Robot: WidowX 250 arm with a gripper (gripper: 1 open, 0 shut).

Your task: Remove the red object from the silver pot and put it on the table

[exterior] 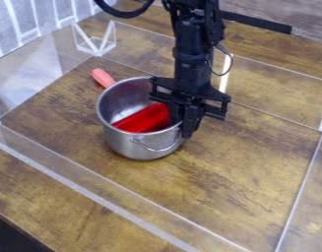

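Note:
The silver pot [129,141] stands on the table [242,182] just left of centre, one loop handle facing the front. The red object [145,119] lies slanted inside it, and its upper right end reaches the pot's right rim. My gripper [190,122] comes straight down at that rim. Its dark fingers [184,108] are shut together on the rim, one inside and one outside, tight against the pot's wall. The fingertips hide the exact contact, and I cannot tell whether the red object is pinched too.
A salmon-handled spoon [102,76] lies behind the pot on the left, partly hidden by it. A white wire stand [93,39] sits at the back left. Low clear acrylic walls [71,162] edge the tabletop at the front, left and right.

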